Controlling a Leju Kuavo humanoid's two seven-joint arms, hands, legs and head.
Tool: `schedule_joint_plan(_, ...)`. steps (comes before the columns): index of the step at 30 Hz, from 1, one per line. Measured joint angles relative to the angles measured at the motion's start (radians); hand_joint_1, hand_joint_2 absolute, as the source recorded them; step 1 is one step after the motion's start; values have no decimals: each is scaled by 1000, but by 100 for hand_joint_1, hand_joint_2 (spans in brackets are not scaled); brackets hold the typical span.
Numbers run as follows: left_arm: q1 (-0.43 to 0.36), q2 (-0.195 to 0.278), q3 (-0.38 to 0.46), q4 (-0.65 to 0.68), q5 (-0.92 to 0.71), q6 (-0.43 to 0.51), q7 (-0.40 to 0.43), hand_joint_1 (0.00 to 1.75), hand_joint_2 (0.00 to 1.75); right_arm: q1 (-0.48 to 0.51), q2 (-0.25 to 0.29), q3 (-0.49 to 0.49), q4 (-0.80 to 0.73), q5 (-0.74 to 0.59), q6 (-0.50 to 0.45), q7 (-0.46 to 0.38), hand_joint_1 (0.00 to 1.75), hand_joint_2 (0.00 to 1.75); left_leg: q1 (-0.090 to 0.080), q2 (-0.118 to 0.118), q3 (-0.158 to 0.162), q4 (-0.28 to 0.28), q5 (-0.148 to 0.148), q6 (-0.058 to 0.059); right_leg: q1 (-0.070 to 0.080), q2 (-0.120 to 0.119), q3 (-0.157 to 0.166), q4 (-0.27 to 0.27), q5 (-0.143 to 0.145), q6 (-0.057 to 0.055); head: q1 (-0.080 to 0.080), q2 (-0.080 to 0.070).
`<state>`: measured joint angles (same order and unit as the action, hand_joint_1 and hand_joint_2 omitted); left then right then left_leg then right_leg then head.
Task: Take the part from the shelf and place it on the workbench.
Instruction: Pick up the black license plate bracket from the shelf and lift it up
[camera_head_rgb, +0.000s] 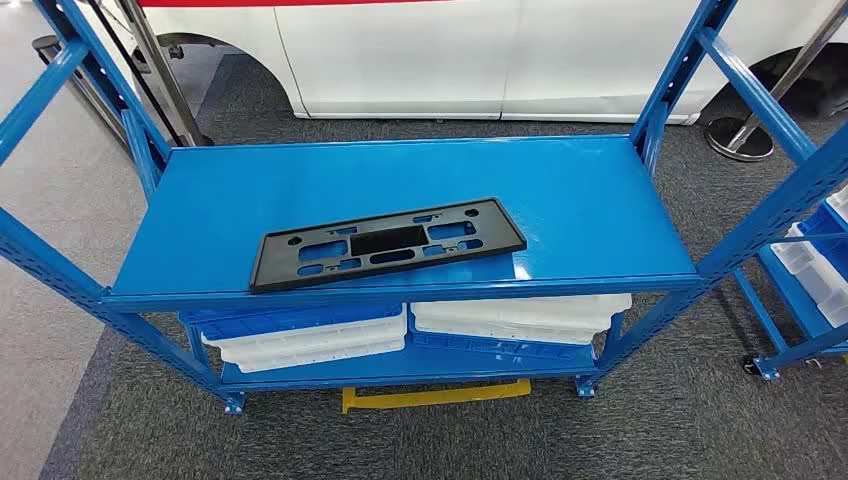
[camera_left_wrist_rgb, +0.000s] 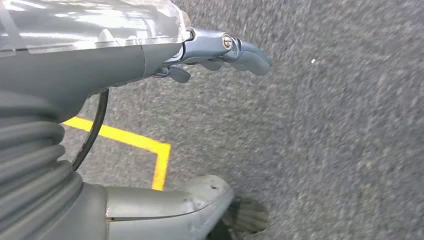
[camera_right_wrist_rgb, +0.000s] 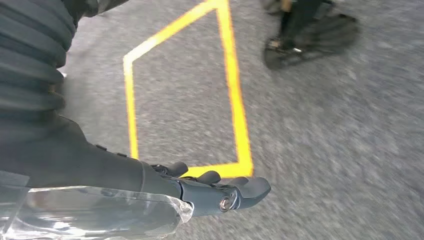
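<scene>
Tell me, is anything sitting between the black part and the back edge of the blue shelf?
No. In the head view, only bare blue shelf top lies between the black part and the back edge.

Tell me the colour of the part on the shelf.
Black. The part shows best in the head view, lying flat on the blue shelf.
</scene>
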<state>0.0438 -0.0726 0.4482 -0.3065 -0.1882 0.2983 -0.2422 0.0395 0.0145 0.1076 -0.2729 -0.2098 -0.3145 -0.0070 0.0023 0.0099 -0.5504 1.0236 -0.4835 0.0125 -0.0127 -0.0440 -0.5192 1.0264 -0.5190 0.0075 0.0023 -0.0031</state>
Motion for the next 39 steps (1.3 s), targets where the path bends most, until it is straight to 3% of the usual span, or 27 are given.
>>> schedule_joint_plan(13,-24,-21,100,33,-124,59,-65,0,0,-38,0,-79,-118,56,-132,-307,0,175,0,0,1,0,0,0,0,0,1,0,1,1,0,0)
schedule_joint_plan(23,-34,-26,125,49,-199,63,-97,0,0,-35,0,-92,-434,200,-153,-407,0,175,0,0,1,0,1,1,0,0,2,0,1,1,0,0)
schedule_joint_plan(27,-38,-26,133,54,-226,63,-107,0,0,-34,0,-67,-567,262,-153,-426,0,0,0,0,1,0,1,1,0,0,2,0,1,1,0,0)
schedule_joint_plan(31,-39,-26,136,57,-250,61,-113,0,0,-34,0,-32,-681,311,-148,-441,0,175,-2,0,0,3,1,3,-2,0,2,-1,2,3,0,0)
schedule_joint_plan(34,-41,-26,138,60,-274,59,-117,0,0,-35,-1,7,-790,357,-139,-452,0,175,-5,-1,-4,5,2,12,-7,-3,2,-6,8,12,0,0)
schedule_joint_plan(36,-42,-26,138,62,-290,58,-120,0,0,-35,-4,32,-861,385,-134,-459,0,175,2,-3,1,-14,13,21,-6,2,1,-3,2,17,0,0)
schedule_joint_plan(37,-43,-26,138,63,-298,56,-120,0,0,-35,-7,43,-895,397,-131,-462,0,175,5,-3,4,-24,19,26,-5,11,-7,16,-12,18,0,0)
schedule_joint_plan(39,-46,-27,138,65,-314,52,-123,0,0,-35,-13,69,-960,420,-124,-466,0,175,8,-4,6,-35,27,32,-6,32,-58,119,-70,20,1,0)
